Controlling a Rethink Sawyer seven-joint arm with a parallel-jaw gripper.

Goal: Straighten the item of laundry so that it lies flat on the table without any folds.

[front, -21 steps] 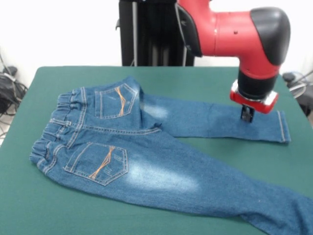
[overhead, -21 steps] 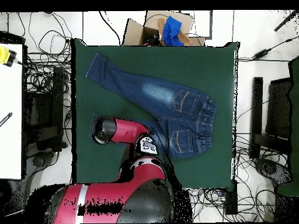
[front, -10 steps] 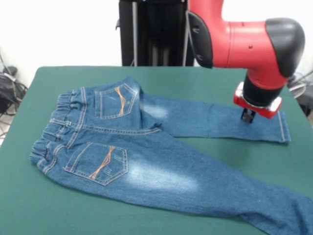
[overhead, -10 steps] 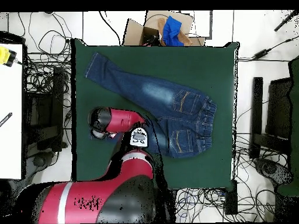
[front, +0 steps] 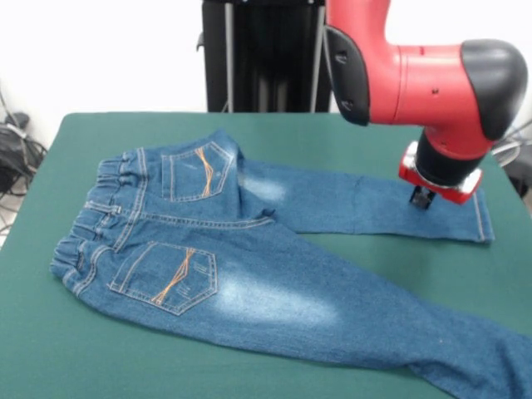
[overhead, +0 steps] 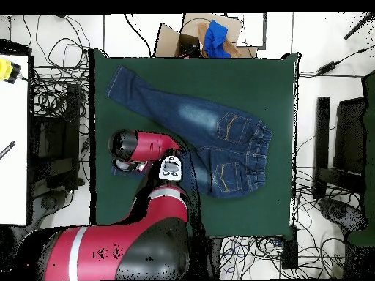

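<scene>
Your end effector [front: 421, 198], its grip state impossible to tell, sits on the jeans [front: 249, 249] far-leg cuff on the desk [front: 125, 357], apparently mid-straightening; judge the next pull outward.

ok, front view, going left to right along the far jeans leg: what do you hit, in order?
Elastic waistband → upper back pocket with orange stitching → faded pale patch → gripper over the lower leg → leg hem → bare green table.
</scene>
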